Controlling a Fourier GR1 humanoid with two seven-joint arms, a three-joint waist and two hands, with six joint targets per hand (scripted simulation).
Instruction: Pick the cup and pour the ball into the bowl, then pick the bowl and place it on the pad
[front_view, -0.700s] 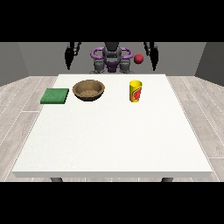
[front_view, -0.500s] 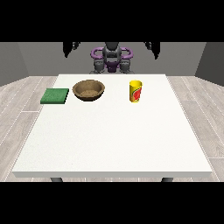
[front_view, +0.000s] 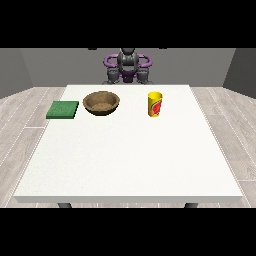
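While neither hand showed in view, the yellow cup (front_view: 155, 104) stood upright on the white surface (front_view: 130, 155), right of the wooden bowl (front_view: 102, 103) and green pad (front_view: 63, 109).

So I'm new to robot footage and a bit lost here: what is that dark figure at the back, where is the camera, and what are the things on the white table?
The dark figure is a humanoid robot, seen small behind the far edge of the white table. The camera stands across the table and faces it, so the robot's own left is at the view's right. Its hands do not show in this view, and nothing is being held. Three things sit in a row near the robot's side: a green pad at the view's left, a brown bowl beside it, and a yellow cup with a red mark further right, standing upright. All three stand apart. Whether a ball lies inside the cup cannot be seen from here.
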